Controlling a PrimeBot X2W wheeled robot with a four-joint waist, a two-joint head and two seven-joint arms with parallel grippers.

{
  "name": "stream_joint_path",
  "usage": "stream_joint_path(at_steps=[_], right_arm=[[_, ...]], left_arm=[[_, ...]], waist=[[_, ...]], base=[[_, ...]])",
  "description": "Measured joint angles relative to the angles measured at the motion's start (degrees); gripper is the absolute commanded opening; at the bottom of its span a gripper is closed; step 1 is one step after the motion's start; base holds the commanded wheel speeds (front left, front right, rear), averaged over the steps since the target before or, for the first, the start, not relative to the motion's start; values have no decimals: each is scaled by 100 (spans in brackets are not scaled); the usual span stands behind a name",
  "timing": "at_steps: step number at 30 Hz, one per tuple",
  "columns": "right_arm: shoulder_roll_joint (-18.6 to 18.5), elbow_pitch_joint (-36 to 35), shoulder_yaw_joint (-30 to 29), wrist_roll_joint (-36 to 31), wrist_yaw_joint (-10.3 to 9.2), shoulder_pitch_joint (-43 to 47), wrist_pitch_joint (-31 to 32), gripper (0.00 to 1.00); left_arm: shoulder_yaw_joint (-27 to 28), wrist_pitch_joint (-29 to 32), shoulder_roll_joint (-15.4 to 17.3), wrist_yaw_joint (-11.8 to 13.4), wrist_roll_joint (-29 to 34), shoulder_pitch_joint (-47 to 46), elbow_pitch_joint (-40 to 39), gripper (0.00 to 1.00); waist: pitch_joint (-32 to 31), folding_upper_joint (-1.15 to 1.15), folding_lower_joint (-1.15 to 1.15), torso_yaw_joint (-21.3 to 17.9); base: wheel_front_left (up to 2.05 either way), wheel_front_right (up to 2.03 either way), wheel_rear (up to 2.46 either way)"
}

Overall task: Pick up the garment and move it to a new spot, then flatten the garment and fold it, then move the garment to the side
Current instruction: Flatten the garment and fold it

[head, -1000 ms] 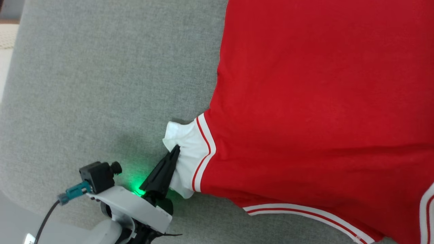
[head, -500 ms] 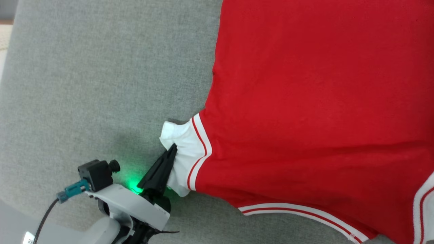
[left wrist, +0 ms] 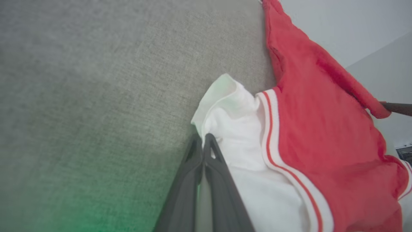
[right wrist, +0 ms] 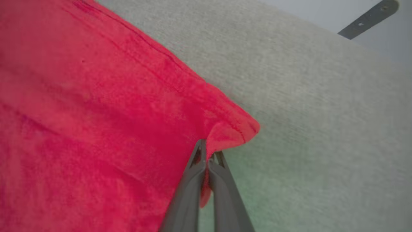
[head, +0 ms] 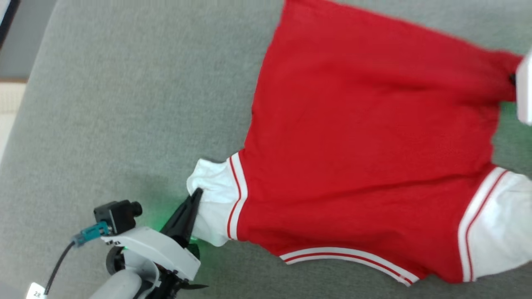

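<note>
Garment (head: 353, 166): lying spread on grey surface (head: 124, 104). Left gripper (left wrist: 203, 138) is pinching its white sleeve edge; right gripper (right wrist: 206, 145) is pinching its red corner.

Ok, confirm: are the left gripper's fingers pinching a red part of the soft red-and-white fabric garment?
No, the left gripper is shut on the garment at its white panel.

Left hand (head: 195, 192) pinched closed, fingers slanting up-right; right hand (right wrist: 206, 145) pinched closed too.
</note>
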Motion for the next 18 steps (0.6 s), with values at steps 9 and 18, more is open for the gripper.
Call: stream_joint_path(at_steps=[9,18], right_arm=[[-778,-2139,-244,1434,0,2095,725,0],[-797,-3711,-832,2009,0,4266,1194,0]], left_arm=[[121,69,186,220,-36,10,-105,0],[167,163,393,389,-11,64,-398,0]], waist=[[-453,0,0,-451],[-675,0,0,-946]], base=[[0,0,0],[0,0,0]])
